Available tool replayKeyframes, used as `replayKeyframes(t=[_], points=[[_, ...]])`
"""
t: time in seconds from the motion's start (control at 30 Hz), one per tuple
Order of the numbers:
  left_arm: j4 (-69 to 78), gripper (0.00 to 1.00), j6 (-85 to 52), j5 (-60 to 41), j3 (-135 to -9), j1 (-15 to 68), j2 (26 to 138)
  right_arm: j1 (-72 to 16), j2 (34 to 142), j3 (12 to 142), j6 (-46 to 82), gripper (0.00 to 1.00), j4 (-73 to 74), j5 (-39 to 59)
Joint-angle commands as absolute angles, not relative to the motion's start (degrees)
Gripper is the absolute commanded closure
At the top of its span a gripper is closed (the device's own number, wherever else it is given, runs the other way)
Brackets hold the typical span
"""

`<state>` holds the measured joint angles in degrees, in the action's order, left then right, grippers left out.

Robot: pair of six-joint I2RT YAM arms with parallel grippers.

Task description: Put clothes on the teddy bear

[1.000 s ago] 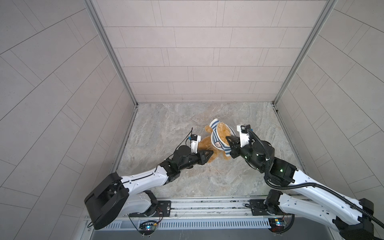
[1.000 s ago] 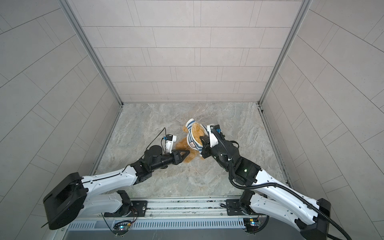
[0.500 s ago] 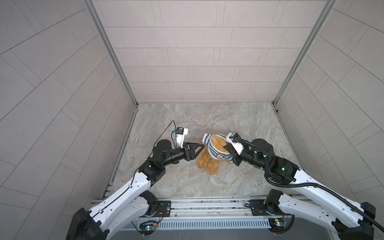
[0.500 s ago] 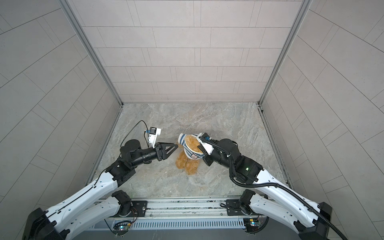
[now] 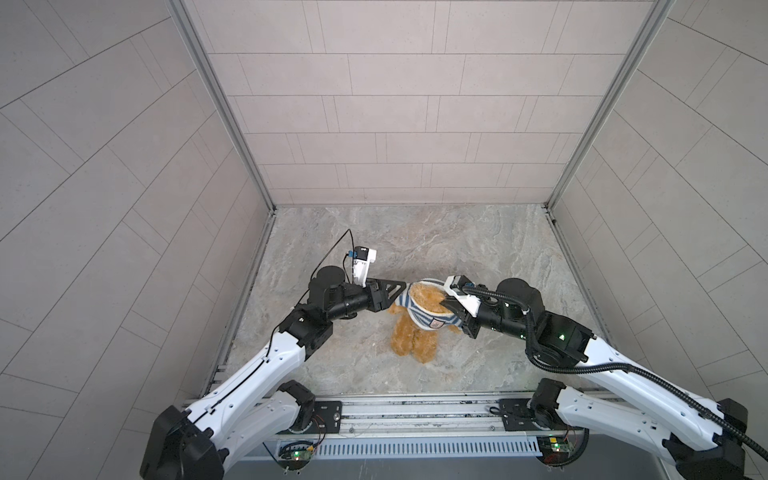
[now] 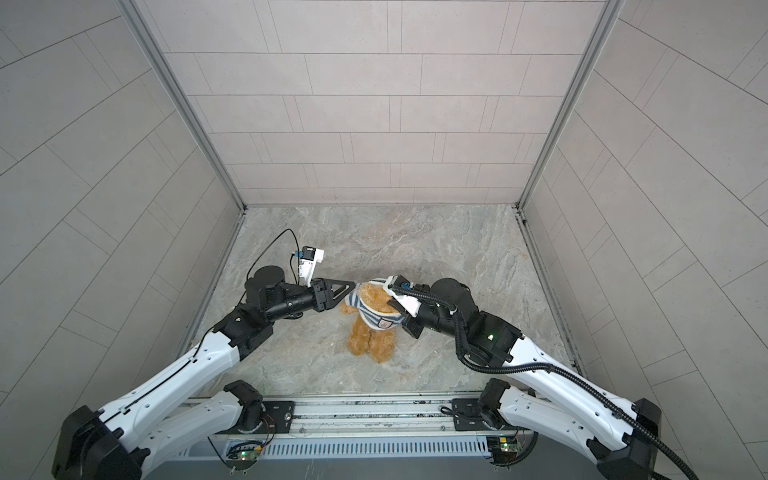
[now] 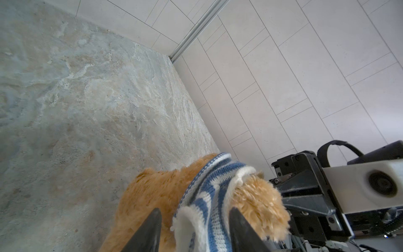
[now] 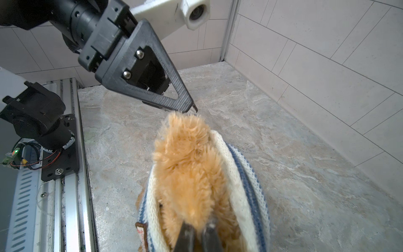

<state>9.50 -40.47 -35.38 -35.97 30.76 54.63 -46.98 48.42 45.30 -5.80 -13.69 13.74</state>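
Teddy bear (image 8: pixel 189 174) is pinched between the closed right jaws, while the left jaws stand apart astride its striped shirt (image 7: pixel 209 196).

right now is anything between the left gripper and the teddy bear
only the striped shirt: a fold of it lies between the open jaws of the left gripper, with the teddy bear just beyond. nothing else visible is in the way
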Motion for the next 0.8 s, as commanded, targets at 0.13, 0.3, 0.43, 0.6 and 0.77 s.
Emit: replayKeyframes(t=[0.13,0.3,0.43,0.6,0.77], points=[[12.78,0.75,-41.57,-35.24,-34.30,31.02,54.88,-47.54,48.02,44.91,-7.58,1.00,-7.74,13.36],[12.10,0.95,-41.19,-34.14,-33.71,31.04,54.56,-47.80,47.29,44.83,-7.55,1.00,-7.50,12.16],[10.41,1.00,-40.52,-32.52,-32.98,30.59,54.92,-47.89,45.59,44.31,-6.67,1.00,-6.70,9.67],[9.45,1.00,-39.09,-30.78,-31.60,29.80,56.02,-47.97,42.63,43.01,-5.65,1.00,-5.31,6.35],[9.96,1.00,-38.40,-29.85,-29.15,27.19,58.06,-47.97,39.76,41.93,-4.59,1.00,-3.72,4.32]])
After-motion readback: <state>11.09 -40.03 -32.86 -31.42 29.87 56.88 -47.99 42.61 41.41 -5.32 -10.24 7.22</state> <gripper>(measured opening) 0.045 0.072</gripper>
